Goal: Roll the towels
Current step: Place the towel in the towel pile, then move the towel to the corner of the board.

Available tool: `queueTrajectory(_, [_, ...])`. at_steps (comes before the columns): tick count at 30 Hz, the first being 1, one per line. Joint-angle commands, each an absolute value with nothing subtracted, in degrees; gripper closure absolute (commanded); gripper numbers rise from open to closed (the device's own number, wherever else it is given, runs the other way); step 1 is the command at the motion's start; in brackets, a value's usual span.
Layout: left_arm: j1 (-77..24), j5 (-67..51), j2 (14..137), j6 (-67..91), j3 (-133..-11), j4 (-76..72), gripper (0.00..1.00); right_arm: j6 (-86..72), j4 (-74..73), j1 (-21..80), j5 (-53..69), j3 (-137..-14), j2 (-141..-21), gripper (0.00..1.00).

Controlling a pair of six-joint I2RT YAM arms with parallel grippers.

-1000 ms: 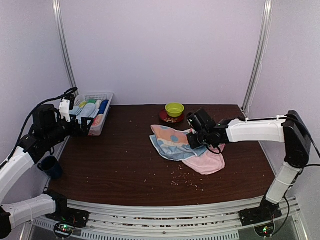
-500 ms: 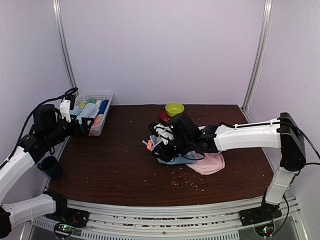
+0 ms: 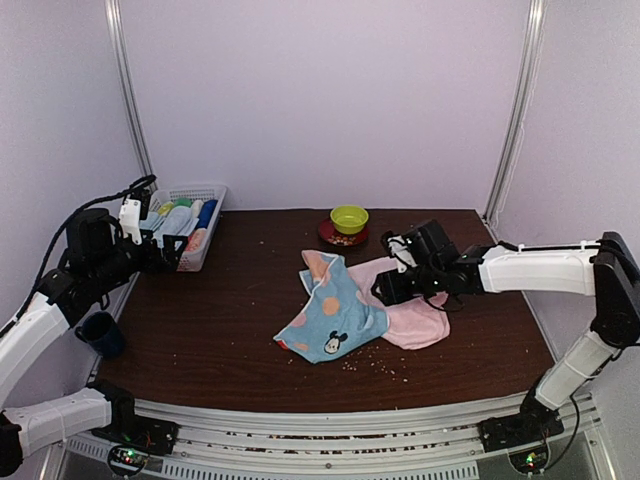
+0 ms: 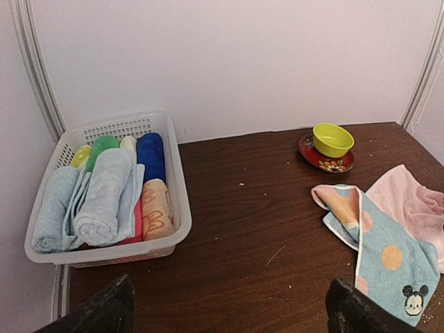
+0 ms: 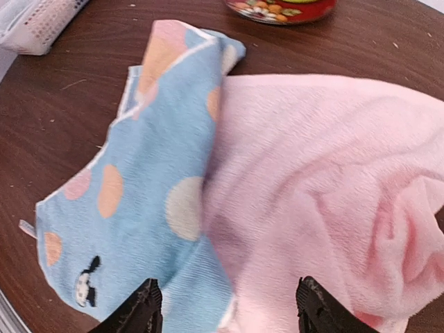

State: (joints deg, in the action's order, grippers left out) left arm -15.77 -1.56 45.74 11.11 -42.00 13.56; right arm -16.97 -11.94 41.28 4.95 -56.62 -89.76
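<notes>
Two soft, light, floppy towels. Just ahead and left of the right gripper [image 5: 229,316], the blue towel [image 5: 139,187]; right under it, the pink towel [image 5: 312,159], both touching. Best pinched at a thin edge. Low, stretched out, fingers spread, holding nothing. Spread wide too, the left gripper [image 4: 232,316], basket [image 4: 182,201] ahead.

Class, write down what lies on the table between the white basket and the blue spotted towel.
Only bare brown table with a few crumbs lies between basket and blue towel; the left wrist view shows it.
</notes>
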Motion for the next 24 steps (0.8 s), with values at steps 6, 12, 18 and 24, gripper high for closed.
queueTrajectory(6, [-15.8, -2.1, 45.7, 10.7, -42.5, 11.6, 0.02, -21.6, -6.0, 34.3, 16.3, -49.3, -90.3, 0.31])
queueTrajectory(12, [-15.9, -2.3, 45.7, 10.7, -42.5, 11.6, 0.02, -21.2, -8.9, 32.2, 9.7, -52.2, -97.5, 0.30])
queueTrajectory(18, [-15.9, -2.5, 45.7, 10.7, -42.5, 11.5, 0.02, -22.1, -7.8, 25.1, 10.4, -54.4, -104.9, 0.32])
queueTrajectory(24, [-15.9, -2.7, 45.6, 10.8, -42.5, 11.6, 0.02, -23.6, -8.2, 15.9, 11.0, -60.2, -110.0, 0.31])
